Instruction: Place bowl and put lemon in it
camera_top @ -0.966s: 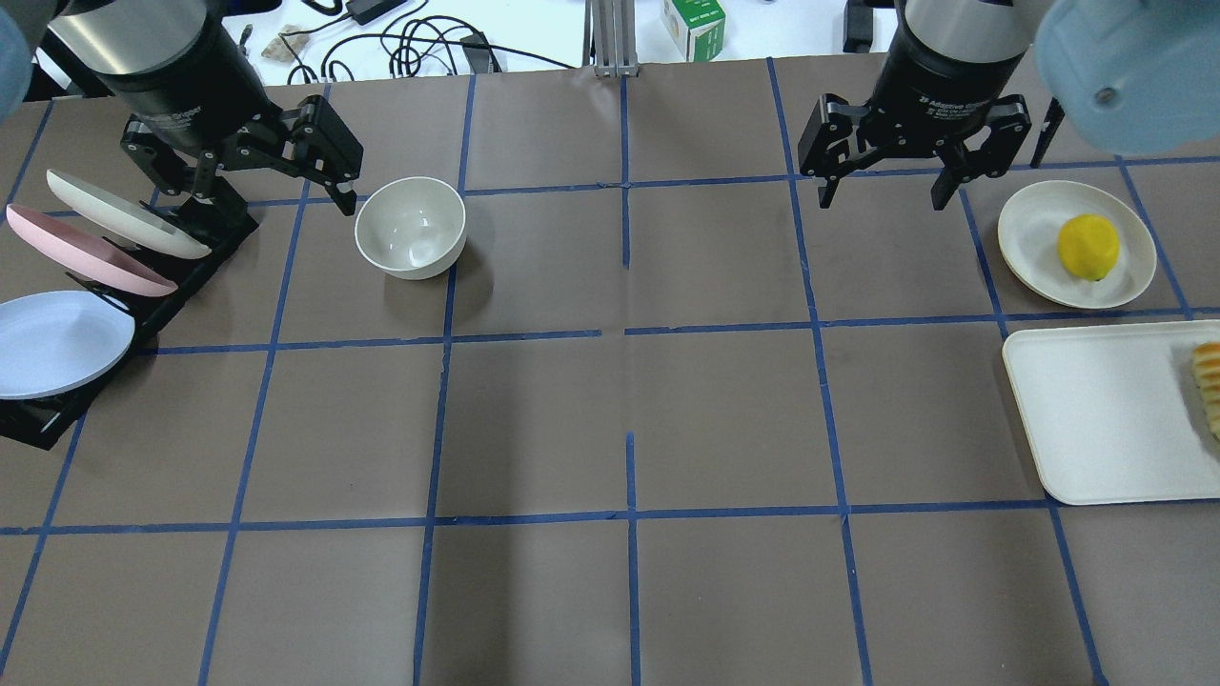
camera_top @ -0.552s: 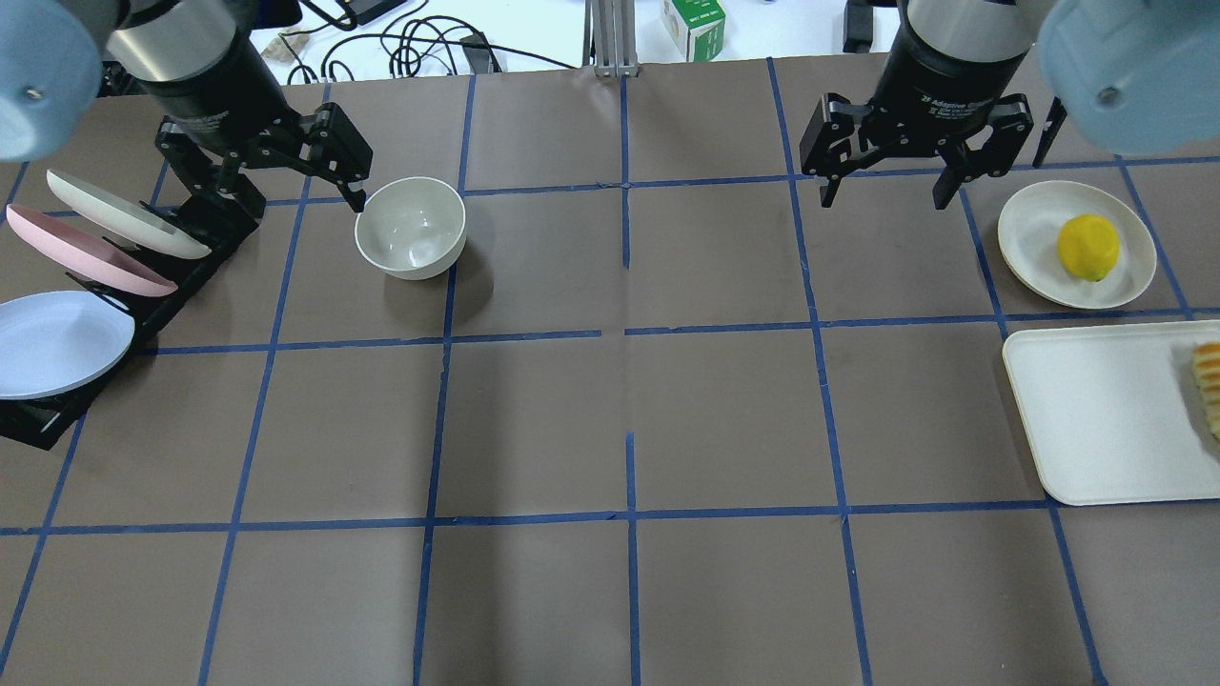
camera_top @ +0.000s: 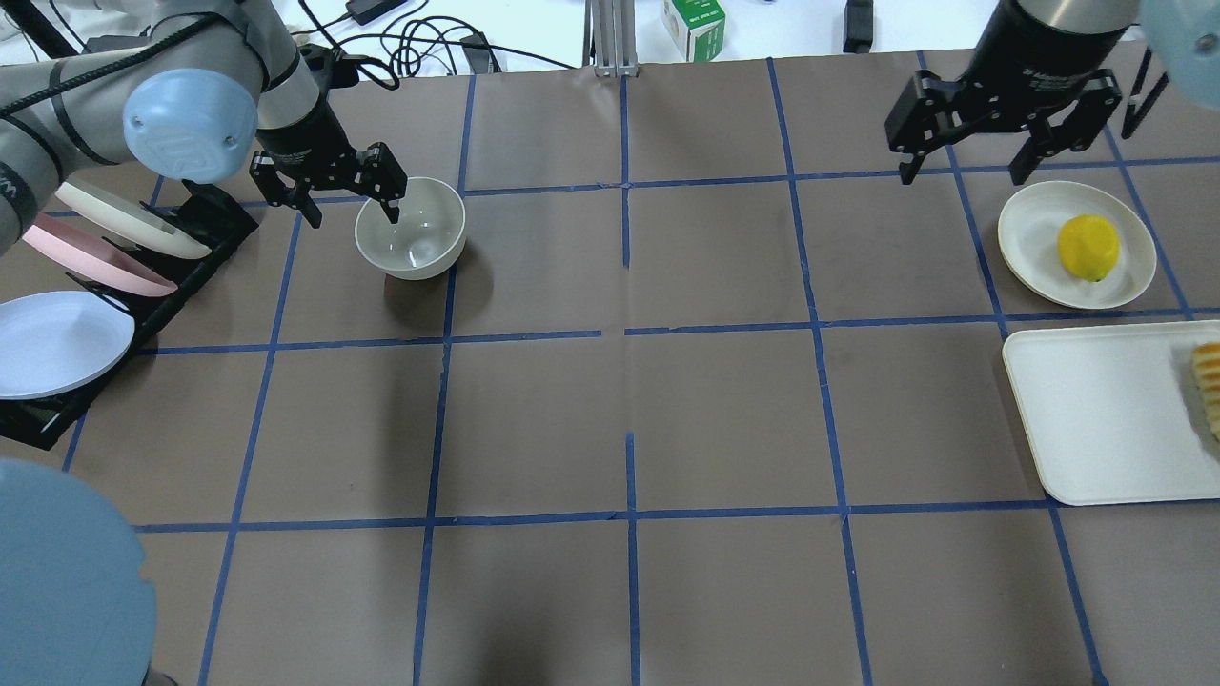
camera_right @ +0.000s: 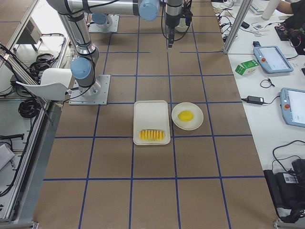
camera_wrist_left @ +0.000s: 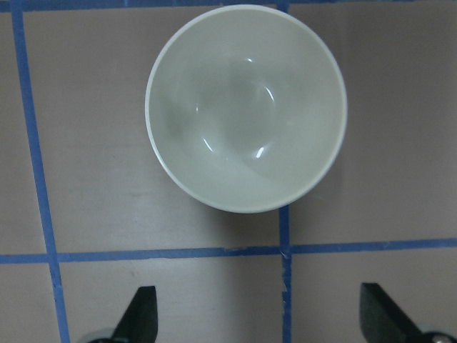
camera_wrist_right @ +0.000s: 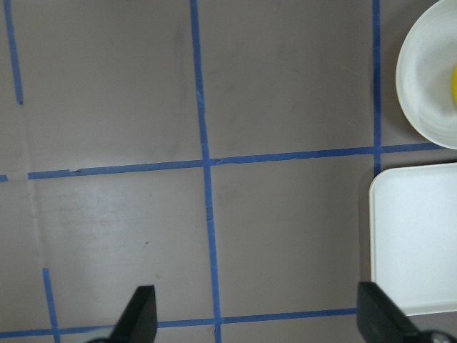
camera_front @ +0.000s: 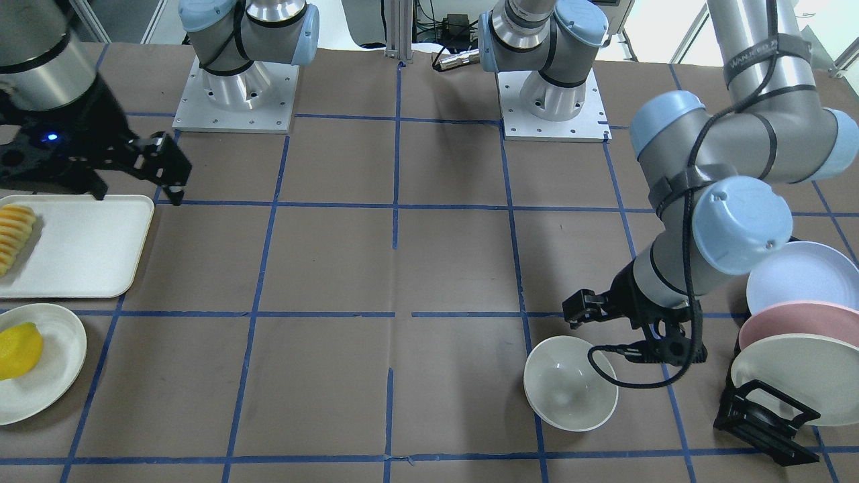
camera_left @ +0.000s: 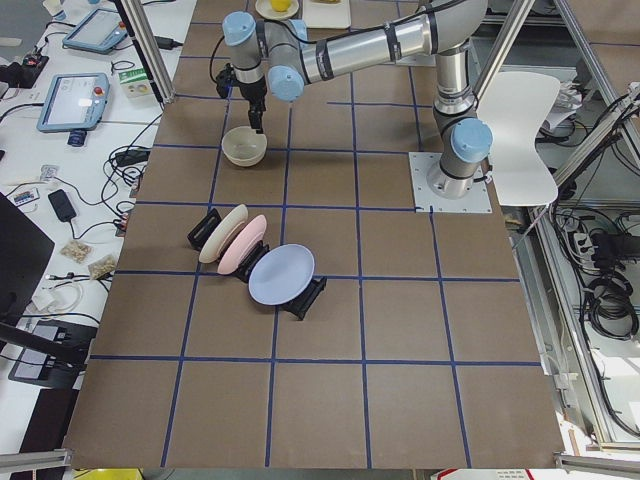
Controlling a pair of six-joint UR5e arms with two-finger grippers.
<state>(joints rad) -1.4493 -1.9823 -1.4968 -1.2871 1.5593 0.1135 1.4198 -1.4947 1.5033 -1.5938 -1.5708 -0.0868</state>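
The off-white bowl [camera_top: 410, 229] stands upright and empty on the brown table at the far left; it also shows in the front view [camera_front: 570, 392] and the left wrist view [camera_wrist_left: 246, 107]. My left gripper [camera_top: 351, 211] is open and empty, just beside the bowl's far-left rim. In the left wrist view the bowl lies ahead of the fingertips [camera_wrist_left: 143, 311], not between them. The yellow lemon [camera_top: 1088, 247] lies on a flat off-white plate [camera_top: 1025, 214] at the far right. My right gripper [camera_top: 963, 171] is open and empty, to the left of and behind that plate.
A black rack [camera_top: 205, 233] at the left edge holds three tilted plates, white, pink and pale blue [camera_top: 57, 343]. A white tray [camera_top: 1096, 410] with a ridged piece of bread lies in front of the lemon's plate. Cables and a small green box [camera_top: 693, 24] lie beyond the table's far edge.
My left gripper has moved down, closer to the bowl's rim. My right gripper has moved right and farther back, closer to the lemon's plate. Bowl and lemon have not moved.
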